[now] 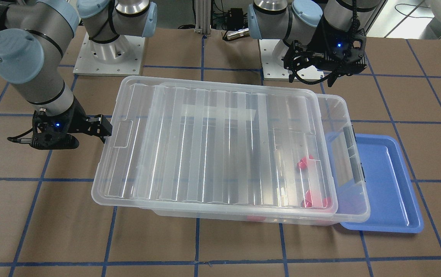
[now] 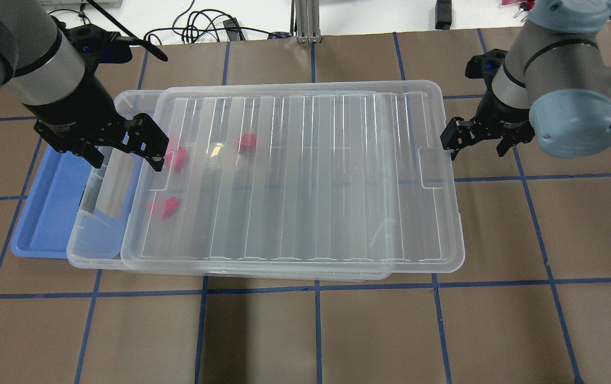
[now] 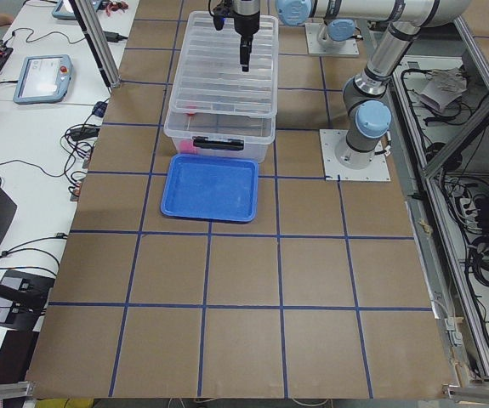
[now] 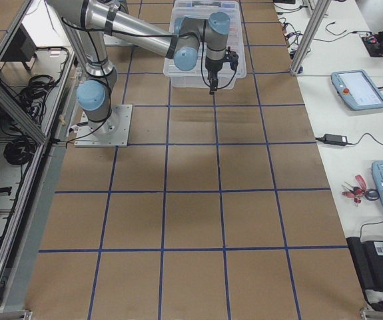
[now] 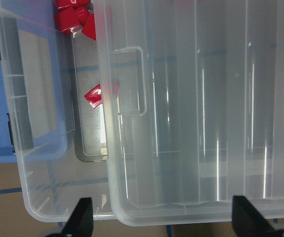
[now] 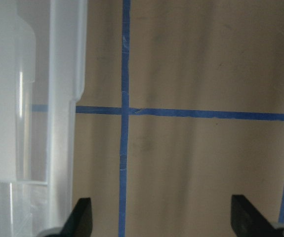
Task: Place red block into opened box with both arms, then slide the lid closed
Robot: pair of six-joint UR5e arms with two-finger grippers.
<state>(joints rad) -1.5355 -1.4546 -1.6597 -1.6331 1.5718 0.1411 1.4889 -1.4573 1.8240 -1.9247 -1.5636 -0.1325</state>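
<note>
The left gripper (image 5: 164, 223) has its jaws wide apart and holds nothing. It hangs above the end of the lid (image 5: 206, 108), where the handle recess is cut. Below it, just past the lid's edge, a strip of the box (image 5: 33, 207) is not covered. In this open strip one red block (image 5: 93, 96) lies on the box floor, half under the lid's edge. The other red blocks (image 5: 72, 19) lie in a small group further along the same end. Beyond the box, on the side away from the lid, a blue tray (image 2: 44, 213) lies on the table, close against the box's end.

The right gripper (image 6: 164, 223) also has its jaws apart and empty. One finger (image 6: 82, 217) is just beside the opposite end of the lid; I cannot tell if it touches. The space between the jaws is over the brown table (image 6: 201, 163) with its blue tape lines (image 6: 124, 148). At this end the lid reaches out past the box.
</note>
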